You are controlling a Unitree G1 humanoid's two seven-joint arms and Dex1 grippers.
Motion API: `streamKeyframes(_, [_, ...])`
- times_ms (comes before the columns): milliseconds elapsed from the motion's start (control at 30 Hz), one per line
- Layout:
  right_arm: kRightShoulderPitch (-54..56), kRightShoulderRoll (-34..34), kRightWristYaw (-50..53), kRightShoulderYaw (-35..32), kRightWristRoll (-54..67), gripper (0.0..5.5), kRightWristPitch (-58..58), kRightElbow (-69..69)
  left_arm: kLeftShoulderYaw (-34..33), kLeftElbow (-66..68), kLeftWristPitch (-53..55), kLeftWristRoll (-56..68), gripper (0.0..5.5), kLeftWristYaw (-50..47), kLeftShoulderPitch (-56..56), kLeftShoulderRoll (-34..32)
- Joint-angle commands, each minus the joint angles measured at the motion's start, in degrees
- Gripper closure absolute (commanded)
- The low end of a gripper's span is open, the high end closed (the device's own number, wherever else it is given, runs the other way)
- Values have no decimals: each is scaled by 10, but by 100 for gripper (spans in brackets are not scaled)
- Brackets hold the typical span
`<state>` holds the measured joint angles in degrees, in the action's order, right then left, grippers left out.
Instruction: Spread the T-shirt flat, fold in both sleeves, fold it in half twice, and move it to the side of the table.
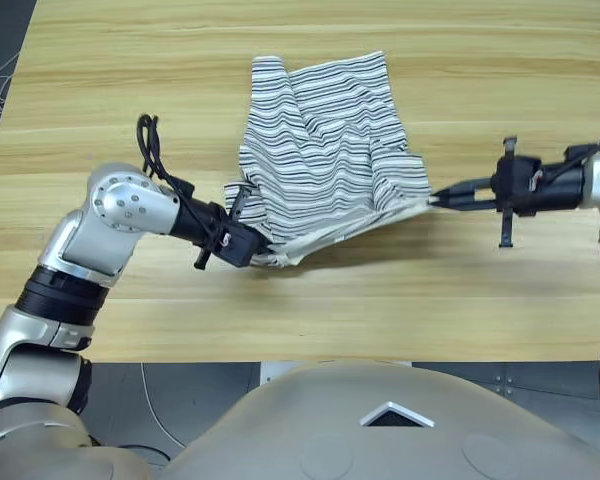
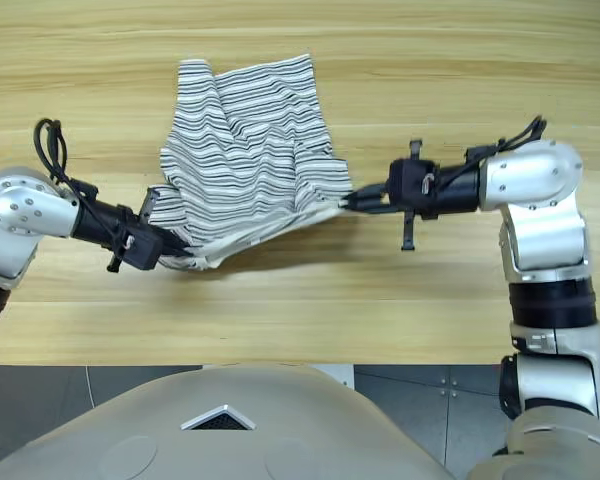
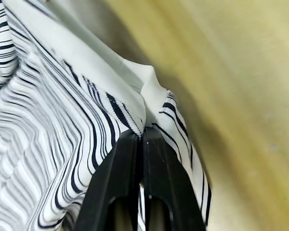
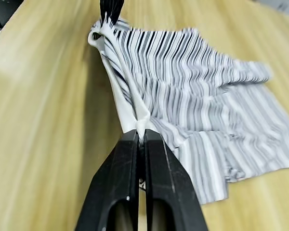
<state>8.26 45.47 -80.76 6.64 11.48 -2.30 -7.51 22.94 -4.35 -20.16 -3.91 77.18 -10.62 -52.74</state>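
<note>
Fabric of the striped T-shirt (image 1: pixel 325 140) lies crumpled at mid table (image 1: pixel 430 300), its near edge stretched between my two claws: left gripper (image 1: pixel 263 250) clamped on one corner, right gripper (image 1: pixel 436 200) on the other

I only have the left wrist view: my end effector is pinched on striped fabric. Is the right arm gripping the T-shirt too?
Observer: Yes, the right end effector is shut on the near right corner of the T-shirt.
Operator: Is the shirt flat yet?
Observer: No, it lies bunched and creased on the table, its near edge stretched between both end effectors.
Operator: Which corner do I hold?
Observer: The left end effector holds the near left corner.
</note>
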Motion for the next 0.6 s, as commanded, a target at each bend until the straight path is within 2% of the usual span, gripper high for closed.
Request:
streamKeyframes(33, [-63, 36, 3, 30, -21, 516, -14, -53, 16, -50, 29, -27, 519, 5, 48, -27])
streamKeyframes(167, [-79, 43, 17, 58, -46, 446, -17, -67, 22, -83, 50, -21, 457, 7, 77, -34])
streamKeyframes(367, [-75, 74, -5, 55, -31, 350, -26, -89, 4, -162, 91, 30, 374, 14, 98, -50])
streamKeyframes(467, [-38, 38, 41, 50, -34, 286, -26, -70, -38, -184, 135, 111, 333, 20, 85, -57])
streamKeyframes(600, [-5, -3, 95, 65, -59, 286, 1, -14, -101, -145, 174, 192, 333, 28, 50, -61])
